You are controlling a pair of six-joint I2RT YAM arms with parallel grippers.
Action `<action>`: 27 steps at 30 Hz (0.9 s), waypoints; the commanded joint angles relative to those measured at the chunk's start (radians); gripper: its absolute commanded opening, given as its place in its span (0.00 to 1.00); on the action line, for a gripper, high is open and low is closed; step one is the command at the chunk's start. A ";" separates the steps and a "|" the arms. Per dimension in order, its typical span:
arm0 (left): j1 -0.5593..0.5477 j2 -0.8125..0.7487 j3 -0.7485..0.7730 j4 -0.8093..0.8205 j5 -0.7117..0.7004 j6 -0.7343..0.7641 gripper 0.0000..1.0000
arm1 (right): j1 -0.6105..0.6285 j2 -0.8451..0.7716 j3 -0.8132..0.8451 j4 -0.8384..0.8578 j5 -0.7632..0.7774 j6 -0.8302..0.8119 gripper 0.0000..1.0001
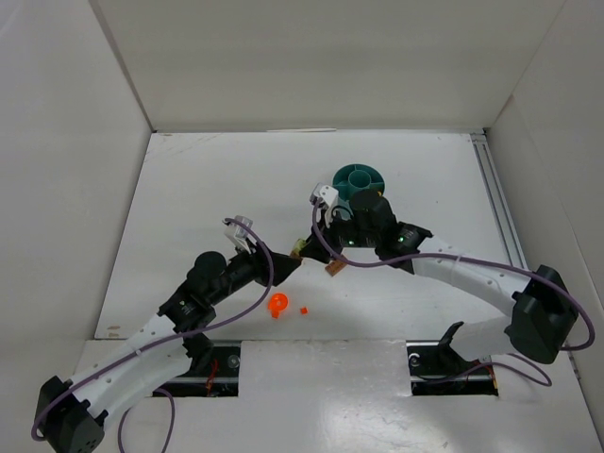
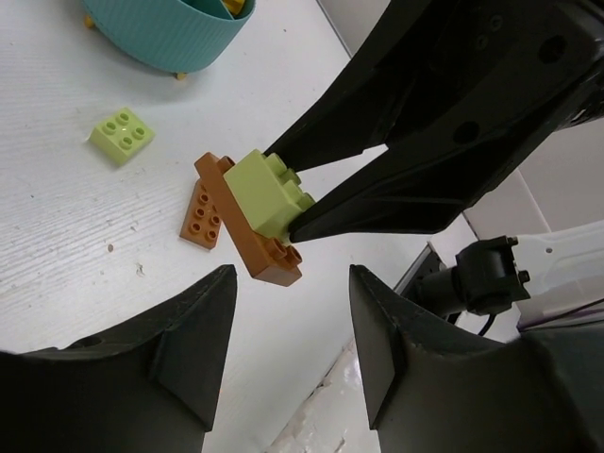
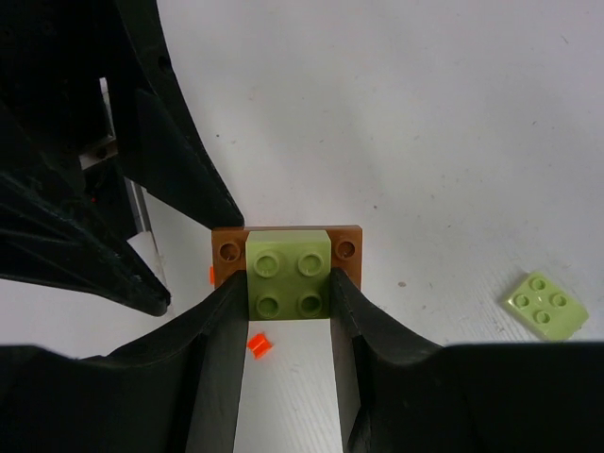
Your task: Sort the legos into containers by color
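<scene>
Right wrist: right fingers (image 3: 217, 359) grip green brick (image 3: 290, 276) on brown plate (image 3: 347, 247); left fingers (image 2: 189, 349) open; skewed pull could drop both.

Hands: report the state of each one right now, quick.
Left hand: open, gripping nothing.
Right hand: closed on the pale green brick, with a brown plate stuck to it.
</scene>
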 commanded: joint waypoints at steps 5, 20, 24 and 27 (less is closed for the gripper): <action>0.001 0.019 -0.002 0.061 -0.016 -0.005 0.43 | 0.001 -0.046 -0.024 0.117 -0.079 0.021 0.14; 0.001 0.006 -0.021 0.078 -0.087 -0.043 0.00 | -0.017 -0.064 -0.052 0.117 -0.097 0.021 0.14; 0.001 -0.016 -0.021 -0.014 -0.175 -0.080 0.00 | -0.081 -0.088 -0.061 0.117 -0.065 0.021 0.14; 0.001 -0.016 -0.012 -0.086 -0.243 -0.095 0.00 | -0.164 -0.113 -0.070 0.099 -0.065 -0.002 0.14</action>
